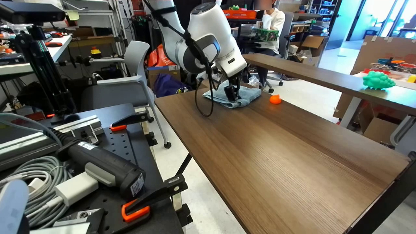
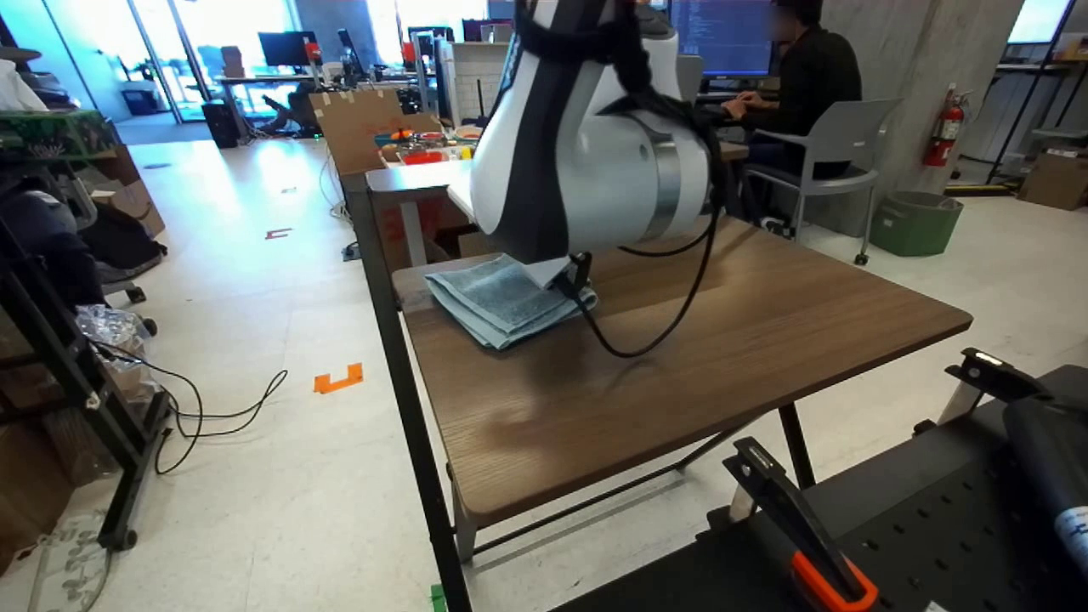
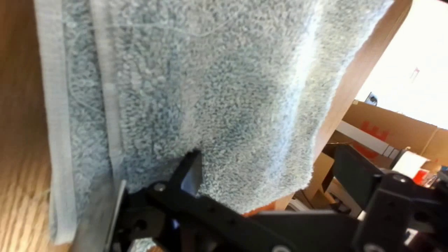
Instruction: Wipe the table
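Note:
The table (image 1: 266,156) has a dark brown wood-grain top; it also shows in an exterior view (image 2: 646,399) and along the left of the wrist view (image 3: 21,140). A folded blue-grey towel (image 1: 248,96) lies near one end; it also shows in an exterior view (image 2: 501,297) and fills much of the wrist view (image 3: 238,98). My gripper (image 1: 235,91) is low at the towel. In the wrist view the gripper (image 3: 269,159) has its fingers wide apart, one against the towel, the other past its edge. Whether the towel is pressed cannot be told. The arm hides the fingers in an exterior view.
A small orange object (image 1: 275,99) lies on the table by the towel. A green bumpy toy (image 1: 378,80) sits on another brown surface (image 1: 312,76). A black bench (image 1: 126,146) with clamps and cables stands alongside. A grey chair (image 1: 130,71) is near. A cable loop (image 2: 633,350) hangs from the arm.

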You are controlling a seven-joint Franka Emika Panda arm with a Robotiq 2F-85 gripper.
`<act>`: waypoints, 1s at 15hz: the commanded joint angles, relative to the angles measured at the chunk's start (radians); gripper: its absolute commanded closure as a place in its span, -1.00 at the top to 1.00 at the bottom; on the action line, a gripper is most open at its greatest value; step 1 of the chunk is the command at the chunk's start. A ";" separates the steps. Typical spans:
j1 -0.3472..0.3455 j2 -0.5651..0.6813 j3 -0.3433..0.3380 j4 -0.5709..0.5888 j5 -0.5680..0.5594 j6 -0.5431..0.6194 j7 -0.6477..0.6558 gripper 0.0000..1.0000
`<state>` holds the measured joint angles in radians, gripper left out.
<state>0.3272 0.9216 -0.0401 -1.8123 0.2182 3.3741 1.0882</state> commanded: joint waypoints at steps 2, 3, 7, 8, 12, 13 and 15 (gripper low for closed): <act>-0.324 -0.183 0.280 -0.305 -0.243 0.166 -0.087 1.00; -0.399 -0.212 0.333 -0.361 -0.333 0.153 -0.059 1.00; -0.708 -0.230 0.577 -0.434 -0.621 -0.048 -0.007 1.00; -0.783 -0.226 0.639 -0.438 -0.637 -0.107 -0.022 1.00; -0.535 -0.346 0.431 -0.398 -0.348 -0.152 -0.245 1.00; -0.475 -0.350 0.343 -0.366 -0.434 -0.152 -0.148 1.00; -0.329 -0.323 0.217 -0.291 -0.407 -0.172 -0.131 1.00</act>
<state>-0.1981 0.6059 0.3525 -2.1868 -0.2063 3.2416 0.9064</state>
